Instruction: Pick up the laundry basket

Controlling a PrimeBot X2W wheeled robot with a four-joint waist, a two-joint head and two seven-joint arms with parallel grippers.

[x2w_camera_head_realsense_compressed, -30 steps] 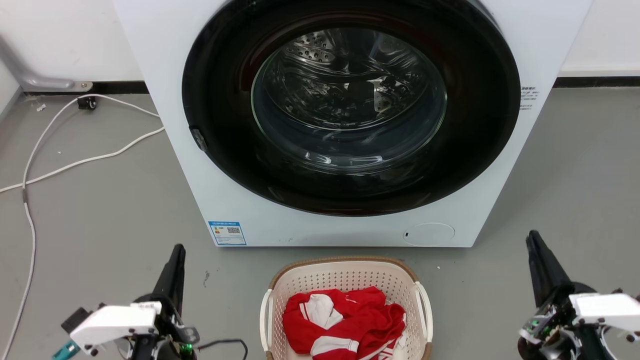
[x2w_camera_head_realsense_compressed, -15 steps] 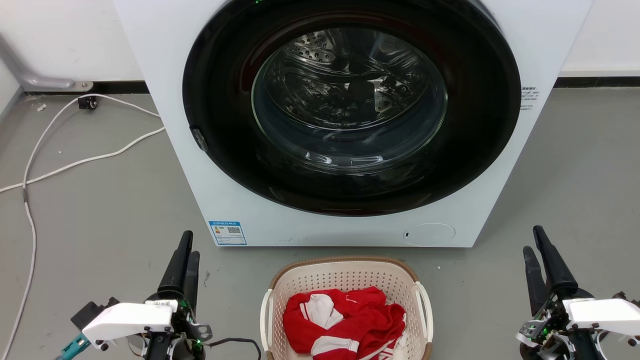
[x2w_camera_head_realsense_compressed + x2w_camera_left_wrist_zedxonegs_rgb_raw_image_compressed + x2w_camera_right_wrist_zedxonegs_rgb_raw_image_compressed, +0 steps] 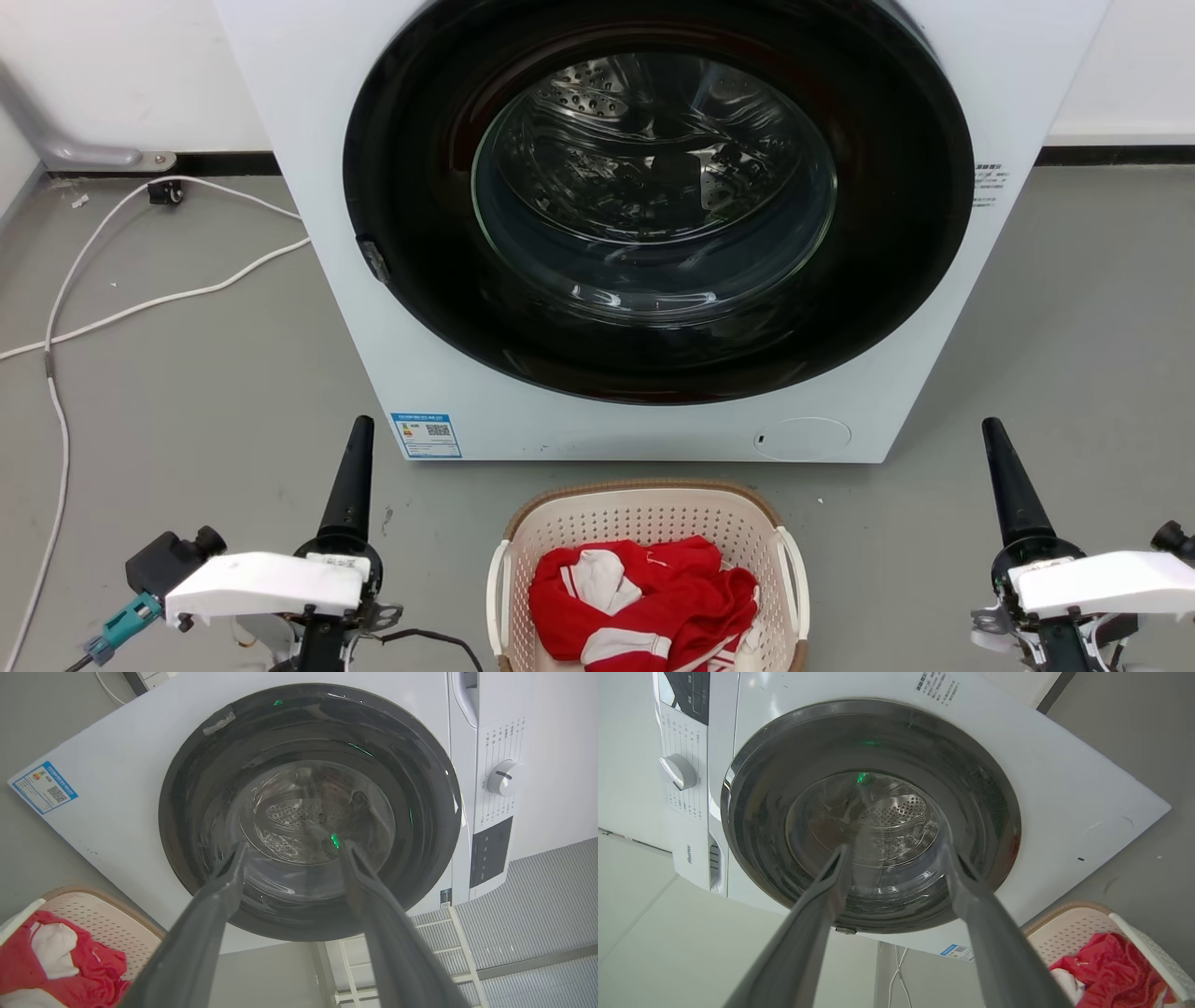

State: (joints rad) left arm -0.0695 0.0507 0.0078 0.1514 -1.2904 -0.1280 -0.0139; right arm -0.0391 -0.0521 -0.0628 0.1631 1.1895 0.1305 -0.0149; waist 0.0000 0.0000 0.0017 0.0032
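The laundry basket (image 3: 644,518), cream perforated plastic with a brown rim and white loop handles, stands on the grey floor at the bottom centre of the head view, holding red and white clothes (image 3: 644,597). My left gripper (image 3: 360,429) is left of it and my right gripper (image 3: 992,429) is right of it. Both are seen edge-on, pointing at the washer and well apart from the basket. In the wrist views the left gripper (image 3: 294,848) and right gripper (image 3: 896,850) are open and hold nothing. The basket (image 3: 103,919) shows at lower left there, and the basket (image 3: 1069,928) at lower right.
A white front-loading washing machine (image 3: 653,233) with its round dark door shut stands just behind the basket. White cables (image 3: 140,303) trail over the floor at the left toward the wall. Bare grey floor lies on either side of the basket.
Both grippers have reached a little further forward and rolled at the wrist, so each now shows edge-on as a single finger. The basket has not moved.
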